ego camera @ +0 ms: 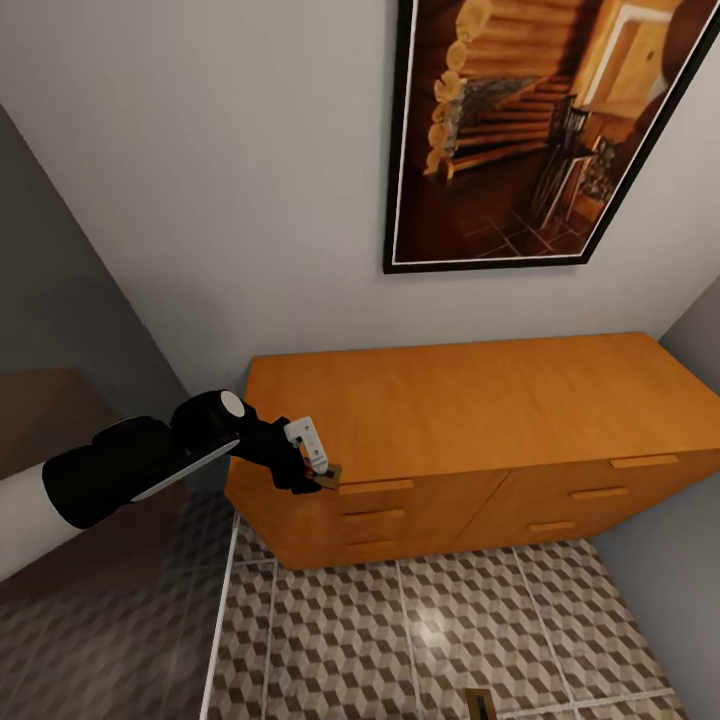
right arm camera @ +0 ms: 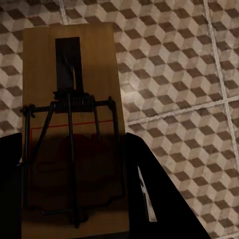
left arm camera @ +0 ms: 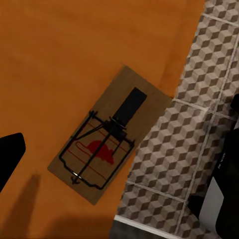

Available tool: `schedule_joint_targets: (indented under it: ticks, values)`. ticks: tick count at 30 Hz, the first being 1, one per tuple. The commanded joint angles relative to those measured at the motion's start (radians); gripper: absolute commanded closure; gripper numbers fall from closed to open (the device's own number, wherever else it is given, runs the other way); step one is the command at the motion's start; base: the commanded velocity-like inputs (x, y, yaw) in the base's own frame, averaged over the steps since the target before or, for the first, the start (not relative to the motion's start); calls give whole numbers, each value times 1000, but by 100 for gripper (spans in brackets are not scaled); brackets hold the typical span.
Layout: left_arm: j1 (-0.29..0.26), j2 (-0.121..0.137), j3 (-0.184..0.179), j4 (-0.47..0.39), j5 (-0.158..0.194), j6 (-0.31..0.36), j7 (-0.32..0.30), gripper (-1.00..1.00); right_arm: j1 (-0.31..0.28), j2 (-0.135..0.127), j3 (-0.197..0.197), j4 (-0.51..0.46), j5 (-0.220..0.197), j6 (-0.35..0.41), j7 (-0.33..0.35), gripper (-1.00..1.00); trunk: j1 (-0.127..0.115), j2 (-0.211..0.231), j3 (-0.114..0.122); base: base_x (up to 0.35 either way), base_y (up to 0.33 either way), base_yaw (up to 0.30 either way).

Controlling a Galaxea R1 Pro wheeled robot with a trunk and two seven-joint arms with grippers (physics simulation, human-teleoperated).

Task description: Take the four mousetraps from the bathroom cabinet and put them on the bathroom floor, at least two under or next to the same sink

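Left arm: black and white, reaching in from the left edge of the head view toward the middle left; its left gripper (ego camera: 318, 468) sits at the front left corner of the chest.
Left gripper: black body with a white finger; in the head view it is open over a small flat brown wooden mousetrap (ego camera: 328, 477) just at the chest's top front edge.
Mousetrap, left wrist view: the flat rectangular brown wooden board with dark wire parts and a red mark (left arm camera: 110, 134) lies tilted across the middle of the frame; most of it is over the orange top, one corner past the edge over the tiles; a black finger (left arm camera: 9, 157) shows at the left edge.
Cabinet: wide low orange-brown wooden chest of drawers (ego camera: 470, 400) across the middle of the head view; plain flat top, slim matching handles, drawers closed.
Floor: square tiles with a brown, beige and white cube pattern (ego camera: 400, 640) across the lower part of the head view.
Picture: dark-framed print of a wooden interior (ego camera: 540, 130) on the wall, upper right.
Right gripper (right arm camera: 74, 189): black fingers pressed against both long sides of a second brown wooden mousetrap (right arm camera: 69, 89), held above the patterned tiles; lower left of the right wrist view.
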Motion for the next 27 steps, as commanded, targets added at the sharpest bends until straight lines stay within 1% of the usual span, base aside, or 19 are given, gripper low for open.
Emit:
schedule_joint_targets:
  ticks: [1,4,7,11,27]
  values:
    - [-2,0,-1,-1,-3,2,-4,-100,-1,1,9,1,-10,-3,-5,100,1,-2,-2,104,0,0]
    - [-2,-5,-4,-1,-3,2,-4,-100,0,1,9,1,-10,-3,-5,100,1,-2,-2,128,0,0]
    - [-1,-12,-28,0,-3,2,-4,-100,0,0,9,1,-10,-3,-5,100,1,-2,-2,90,0,0]
    - [-1,-14,-41,1,-3,2,-4,-100,-1,0,9,1,-10,-3,-5,100,1,-2,-2,28,0,0]
    - [-2,-20,-47,3,-3,2,-4,-100,-1,1,9,1,-10,-3,-5,100,1,-2,-2,2,0,0]
